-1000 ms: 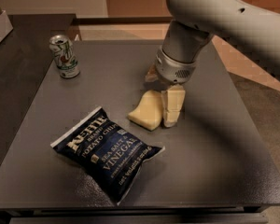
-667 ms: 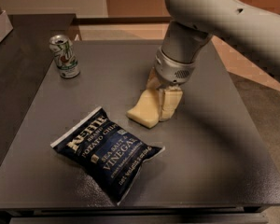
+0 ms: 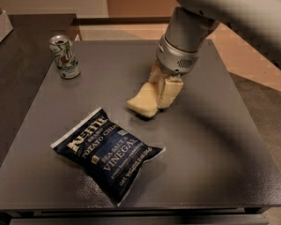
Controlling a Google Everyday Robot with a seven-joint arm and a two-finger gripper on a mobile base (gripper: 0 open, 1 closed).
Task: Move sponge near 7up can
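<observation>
The sponge (image 3: 141, 101), a pale yellow block, hangs tilted near the middle of the dark table (image 3: 225, 139), its left end low and a small shadow under it. My gripper (image 3: 161, 97) comes down from the upper right and is shut on the sponge's right end, with cream fingers (image 3: 170, 91) on either side of it. The 7up can (image 3: 64, 56), silver-white with green and red markings, stands upright at the table's far left corner, well to the left of the sponge and gripper.
A dark blue chip bag (image 3: 107, 152) lies flat in front of and to the left of the sponge. The grey arm (image 3: 215, 8) crosses the upper right. A second dark surface (image 3: 18, 36) adjoins the table on the left.
The gripper has closed in on the sponge's right end and shifted slightly left and away from the camera, carrying the sponge with it. The can and chip bag have not moved.
</observation>
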